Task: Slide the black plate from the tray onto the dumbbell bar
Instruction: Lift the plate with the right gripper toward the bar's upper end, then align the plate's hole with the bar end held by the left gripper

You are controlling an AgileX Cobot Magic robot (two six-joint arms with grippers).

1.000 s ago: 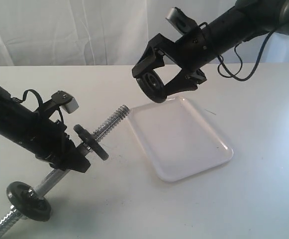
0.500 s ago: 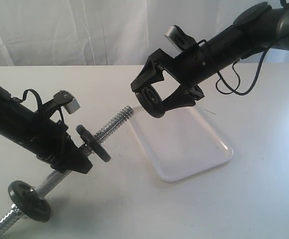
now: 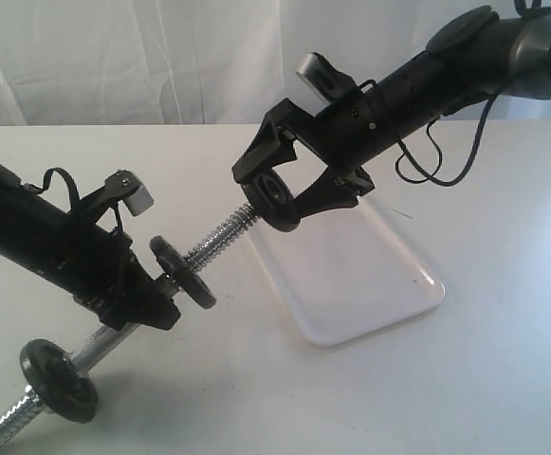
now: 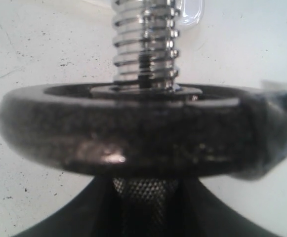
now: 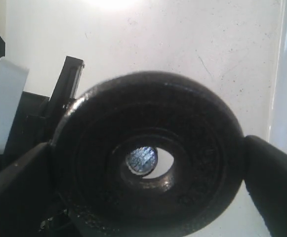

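The right gripper has its jaws pinching the small round matte black plate by its rim. It holds the plate on edge in the air over the corner of the glossy white rectangular tray nearest the left arm, just at the raised threaded tip of the short chrome dumbbell bar; the right wrist view shows that tip through the plate's central hole. The left gripper has its jaws clamped on the bar's middle, holding it tilted up off the white surface, with one black disc just ahead of them and another near the bar's low end.
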